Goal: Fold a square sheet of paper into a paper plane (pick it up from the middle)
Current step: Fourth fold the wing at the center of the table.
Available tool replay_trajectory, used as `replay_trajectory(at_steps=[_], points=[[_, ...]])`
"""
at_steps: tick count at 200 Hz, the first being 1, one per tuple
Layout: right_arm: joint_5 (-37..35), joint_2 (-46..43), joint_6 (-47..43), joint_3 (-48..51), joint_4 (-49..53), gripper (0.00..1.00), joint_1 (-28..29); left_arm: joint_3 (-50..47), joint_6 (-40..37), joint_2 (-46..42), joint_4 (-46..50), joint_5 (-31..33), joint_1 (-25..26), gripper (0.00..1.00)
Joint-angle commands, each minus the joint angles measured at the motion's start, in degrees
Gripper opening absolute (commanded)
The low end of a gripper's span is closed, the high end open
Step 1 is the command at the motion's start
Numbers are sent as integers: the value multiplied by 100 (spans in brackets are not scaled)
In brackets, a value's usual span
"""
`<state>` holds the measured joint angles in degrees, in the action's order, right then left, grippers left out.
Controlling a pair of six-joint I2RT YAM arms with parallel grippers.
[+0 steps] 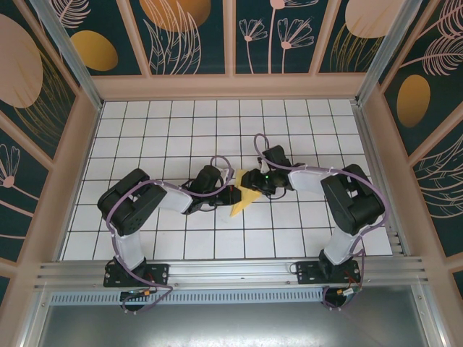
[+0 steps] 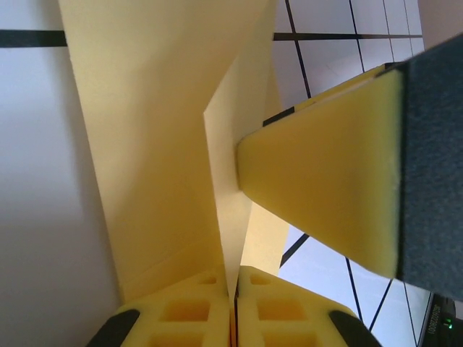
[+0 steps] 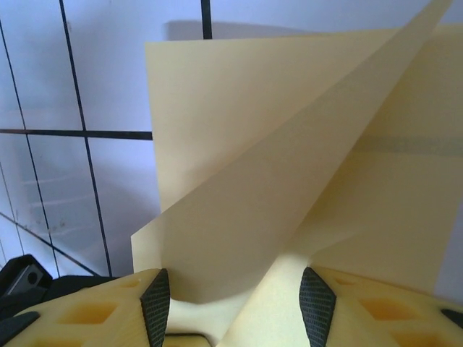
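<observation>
The square sheet of paper (image 1: 244, 198) is yellow, creased into a pointed shape, and lying on the tiled table (image 1: 181, 137) between both arms. My left gripper (image 1: 228, 191) comes at it from the left. In the left wrist view the left gripper (image 2: 235, 280) is shut, pinching a thin edge of the sheet (image 2: 159, 144). My right gripper (image 1: 254, 181) meets the paper from the right. In the right wrist view the right gripper (image 3: 235, 298) has its jaws apart, with a loose fold of the sheet (image 3: 253, 181) running between the pads (image 3: 155, 303). One right finger (image 2: 325, 181) presses beside the fold.
White tiles with dark grid lines cover the table. Patterned walls (image 1: 65, 166) close the left, right and far sides. An aluminium rail (image 1: 231, 271) with both arm bases runs along the near edge.
</observation>
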<state>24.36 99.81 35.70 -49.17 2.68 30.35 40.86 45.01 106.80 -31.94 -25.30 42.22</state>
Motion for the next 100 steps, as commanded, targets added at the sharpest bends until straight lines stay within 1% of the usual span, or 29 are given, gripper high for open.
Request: replay_trajectory(at_steps=[1, 63, 100], points=[[-846, 431, 155, 26, 631, 55, 67, 49, -114, 2, -22, -141, 30, 14], [-1056, 539, 304, -5, 794, 54, 68, -266, 109, -523, 43, 7, 30, 27], [-1081, 579, 314, -7, 821, 54, 68, -470, 198, -911, 350, 162, 26, 30]])
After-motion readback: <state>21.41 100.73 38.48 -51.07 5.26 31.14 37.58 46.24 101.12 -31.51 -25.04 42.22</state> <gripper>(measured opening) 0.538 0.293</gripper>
